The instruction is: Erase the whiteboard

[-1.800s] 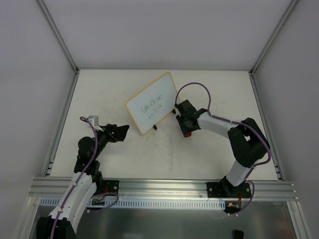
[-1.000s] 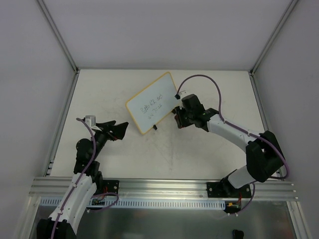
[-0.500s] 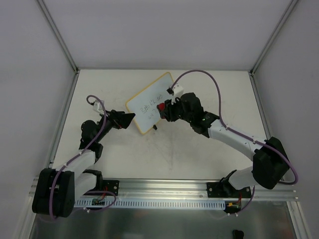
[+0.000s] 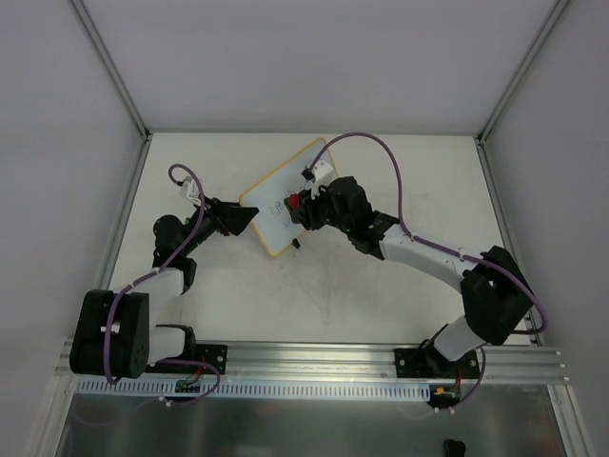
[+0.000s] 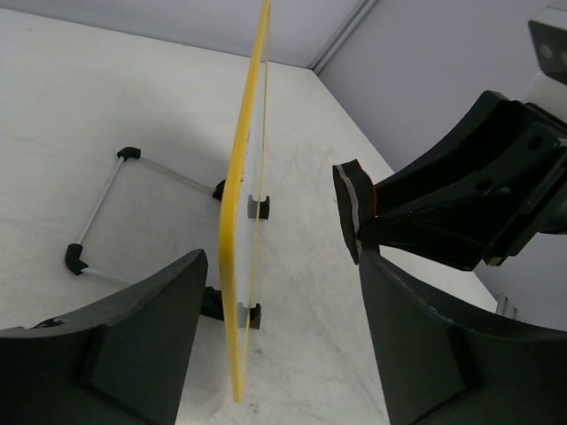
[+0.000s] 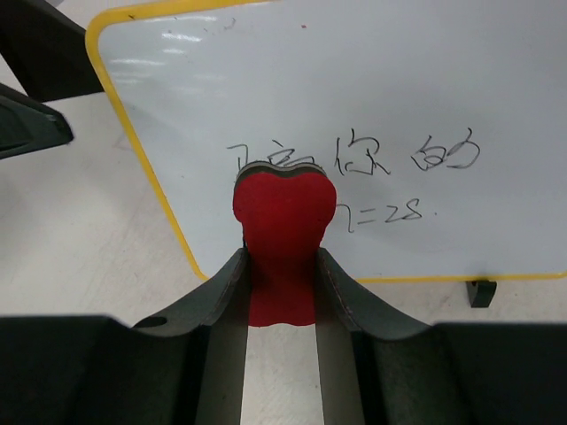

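Only at right wrist: whiteboard [image 6: 425, 80] handwriting [image 6: 403, 155], right gripper [image 6: 282, 256] pinching red eraser [image 6: 283, 208]. Left gripper [image 5: 282, 266] spread astride board edge. White table [image 4: 381, 286], grey walls [image 4: 285, 57]

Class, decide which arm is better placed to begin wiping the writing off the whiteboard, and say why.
Right. The right tool is shut on the red eraser, poised in front of the handwriting on the whiteboard. The left tool, jaws apart, only straddles the board's edge and holds no wiper.
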{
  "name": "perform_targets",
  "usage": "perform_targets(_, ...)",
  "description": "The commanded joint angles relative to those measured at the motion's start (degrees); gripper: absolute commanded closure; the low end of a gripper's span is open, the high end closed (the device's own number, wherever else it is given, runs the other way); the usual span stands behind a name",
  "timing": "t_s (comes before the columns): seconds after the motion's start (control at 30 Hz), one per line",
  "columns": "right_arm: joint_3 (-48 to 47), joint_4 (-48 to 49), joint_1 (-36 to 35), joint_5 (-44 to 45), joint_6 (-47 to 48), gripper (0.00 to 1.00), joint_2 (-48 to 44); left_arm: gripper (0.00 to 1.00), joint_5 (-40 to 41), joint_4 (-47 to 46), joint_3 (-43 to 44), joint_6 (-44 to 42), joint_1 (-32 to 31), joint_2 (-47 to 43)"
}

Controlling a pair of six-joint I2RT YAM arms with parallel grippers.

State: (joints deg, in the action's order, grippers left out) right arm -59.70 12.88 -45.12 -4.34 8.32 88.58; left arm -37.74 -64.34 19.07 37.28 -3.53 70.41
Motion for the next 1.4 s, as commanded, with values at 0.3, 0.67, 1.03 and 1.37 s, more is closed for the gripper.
perform_targets(0.3, -3.0, 11.7, -3.0, 0.4, 5.5, 1.00, 5.1, 0.45, -3.6, -5.5, 3.2, -0.1, 0.9, 5.3)
perform_targets(0.67, -3.3, 20.9, -3.9, -1.5, 6.1, 1.00, 11.8, 0.57, -3.5, -4.7, 5.0, -0.7, 0.9, 8.0)
perform_targets(1.03, -4.5, 23.0, -4.4, -1.6, 5.5, 1.00, 14.5, 0.76, -2.3, -2.5, 5.5, -2.1, 0.9, 9.0)
perform_targets(1.37, -2.6, 24.1, -5.8, 2.9, 6.8, 1.00, 13.8, 1.00, -3.4, -4.8, 6.5, -0.9, 0.9, 13.0)
